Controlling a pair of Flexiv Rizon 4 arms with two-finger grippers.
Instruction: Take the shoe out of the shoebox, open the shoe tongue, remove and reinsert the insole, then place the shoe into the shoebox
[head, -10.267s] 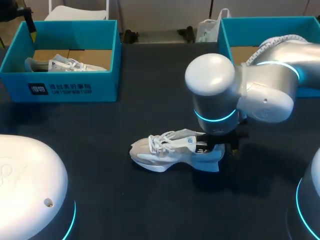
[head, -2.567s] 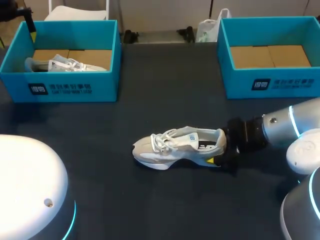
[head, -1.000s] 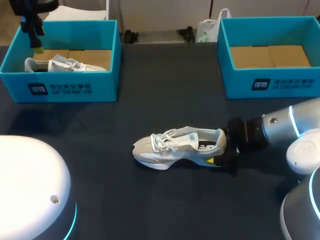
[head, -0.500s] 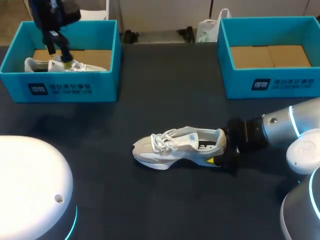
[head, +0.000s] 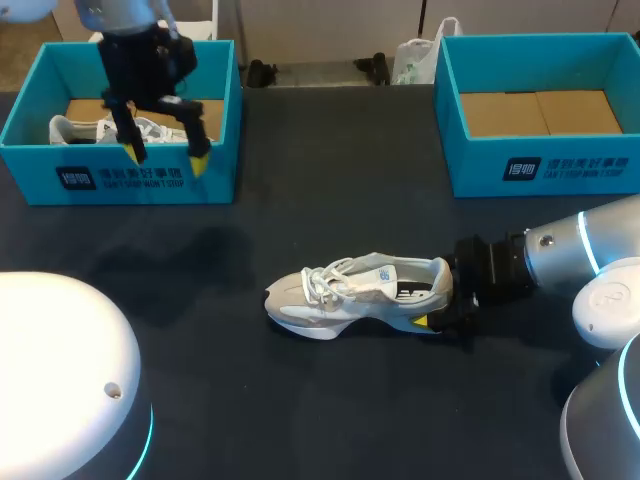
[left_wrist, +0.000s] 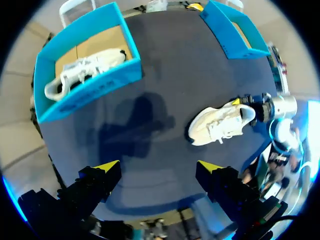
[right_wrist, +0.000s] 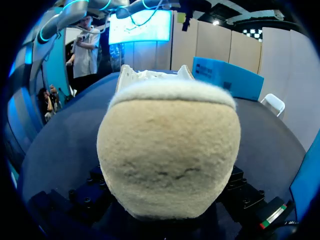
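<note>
The pale grey-and-white shoe (head: 350, 294) lies on its sole mid-table, toe pointing left, laces up. My right gripper (head: 438, 298) comes in from the right and is shut on its heel; one yellow tip shows by the sole. In the right wrist view the fuzzy heel (right_wrist: 167, 150) fills the space between the fingers and hides their tips. My left gripper (head: 165, 158) hangs open and empty above the front wall of the left shoebox (head: 150, 180). In the left wrist view that gripper (left_wrist: 159, 167) is high over the table, with the shoe (left_wrist: 222, 125) ahead of it.
A second pale shoe (head: 95, 128) lies inside the left shoebox (left_wrist: 95, 87). The teal right shoebox (head: 545, 165) at the back right shows only its brown cardboard floor. Dark tabletop surrounds the central shoe.
My left arm has swung from the back-left corner of the left shoebox across it to above its front wall. The right arm has moved from above the shoe to behind its heel, and the shoe has barely moved.
</note>
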